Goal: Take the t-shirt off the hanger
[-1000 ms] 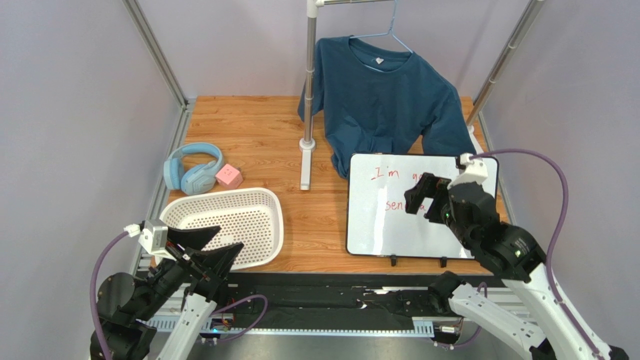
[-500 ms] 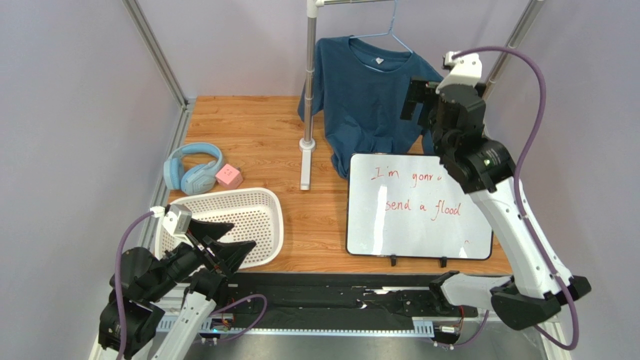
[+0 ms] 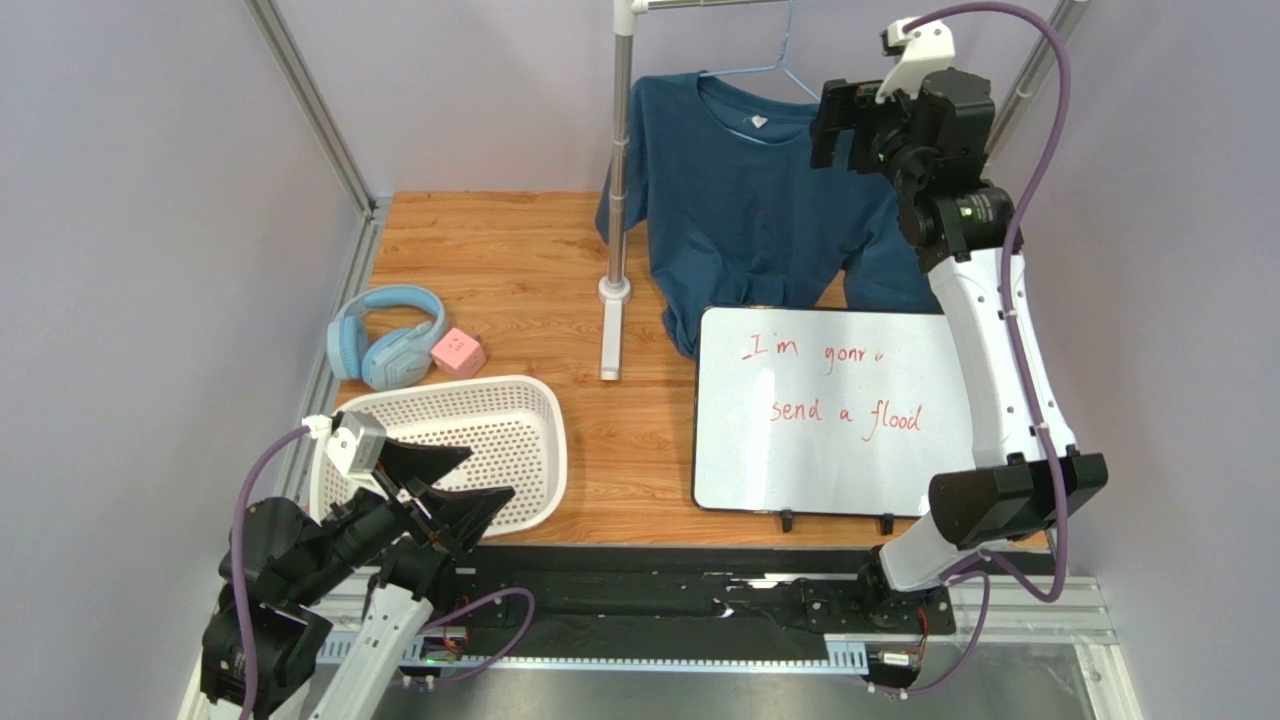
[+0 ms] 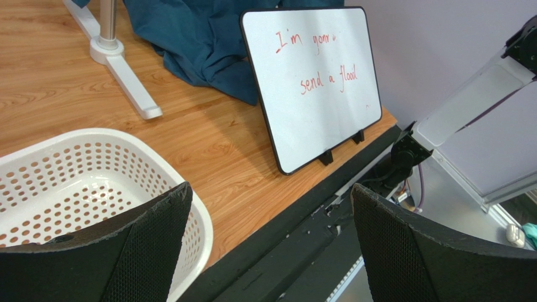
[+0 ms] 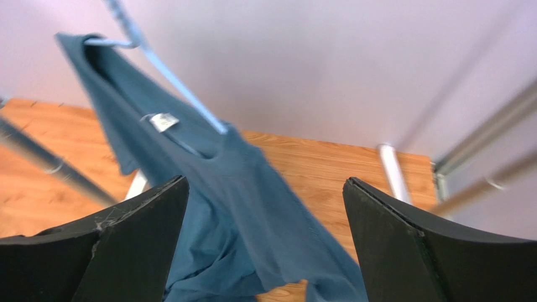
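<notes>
**Up at the rack, the right tool (image 3: 846, 132) gapes beside the hanging t-shirt (image 3: 751, 195)**

High at the far end of the table (image 3: 511, 285), the right arm is stretched tall. Its tool sits level with the shirt's shoulder on the right arm's side, jaws spread as wide as they go and nothing between them. The teal shirt is on the light-blue hanger (image 5: 189, 92), and the hanger's hook runs up toward the rack's top bar. The white neck label faces us, and the hem is bunched on the wood behind the whiteboard (image 3: 842, 405). The rack pole (image 3: 619, 150) stands just left of the shirt.

Down at the near edge, the left tool (image 3: 463, 477) is held level, high above the white basket's (image 3: 436, 387) near rim, fingers fully apart and empty. Blue headphones (image 3: 386, 338) and a pink cube (image 3: 458, 354) sit just beyond the basket.
</notes>
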Controlling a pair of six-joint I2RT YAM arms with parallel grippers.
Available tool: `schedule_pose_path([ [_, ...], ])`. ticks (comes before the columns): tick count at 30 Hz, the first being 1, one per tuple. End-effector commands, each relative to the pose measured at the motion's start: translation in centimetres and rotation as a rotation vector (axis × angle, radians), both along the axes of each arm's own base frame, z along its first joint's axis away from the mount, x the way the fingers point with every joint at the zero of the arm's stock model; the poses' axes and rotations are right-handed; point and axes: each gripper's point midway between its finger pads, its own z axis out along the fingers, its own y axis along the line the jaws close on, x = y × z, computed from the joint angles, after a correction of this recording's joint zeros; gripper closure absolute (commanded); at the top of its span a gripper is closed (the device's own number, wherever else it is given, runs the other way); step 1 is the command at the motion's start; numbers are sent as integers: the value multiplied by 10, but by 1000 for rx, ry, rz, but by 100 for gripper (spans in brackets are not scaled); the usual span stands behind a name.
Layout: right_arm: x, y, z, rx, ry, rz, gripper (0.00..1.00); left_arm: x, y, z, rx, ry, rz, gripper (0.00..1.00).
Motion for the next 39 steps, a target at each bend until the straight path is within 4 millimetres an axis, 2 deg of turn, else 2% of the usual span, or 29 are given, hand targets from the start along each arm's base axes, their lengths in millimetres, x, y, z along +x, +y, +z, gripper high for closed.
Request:
schedule_pose_path([
  [1, 5, 34, 11, 11, -51, 192, 1, 1, -1, 5, 3, -37, -6, 0],
  [3, 9, 36, 12, 31, -70, 195, 1, 1, -1, 5, 4, -40, -7, 1],
  [6, 15, 45, 10, 41, -77, 245, 9, 1, -1, 5, 2, -42, -4, 1],
  [9, 22, 50, 9, 30, -87, 277, 30, 0, 0, 6, 1, -48, 2, 1],
  [10, 24, 52, 9, 30, -92, 285, 39, 0, 1, 6, -1, -50, 5, 1],
  [19, 24, 81, 6, 51, -120, 457, 58, 1, -1, 5, 5, -43, -1, 1],
  [24, 24, 89, 9, 77, -143, 499, 57, 2, 0, 5, 5, -43, 5, 0],
  [26, 22, 95, 9, 78, -147, 533, 39, 3, 0, 5, 5, -43, 10, 1],
  [28, 25, 98, 6, 125, -129, 535, 29, 2, 0, 5, 4, -46, 11, 1],
  [30, 29, 100, 3, 141, -115, 539, 32, 3, 1, 5, 4, -43, 16, 0],
  [32, 34, 101, 4, 182, -102, 532, 43, 3, 1, 5, 5, -47, 16, 1],
  [34, 36, 101, 7, 217, -94, 522, 51, 3, 1, 5, 4, -46, 17, 1],
  [36, 35, 108, 12, 270, -75, 545, 53, 3, 1, 5, 5, -44, 17, 1],
  [37, 35, 110, 14, 285, -68, 555, 60, 3, 1, 5, 5, -48, 20, 0],
  [39, 36, 113, 19, 319, -58, 557, 64, 3, 1, 5, 5, -47, 19, 0],
])
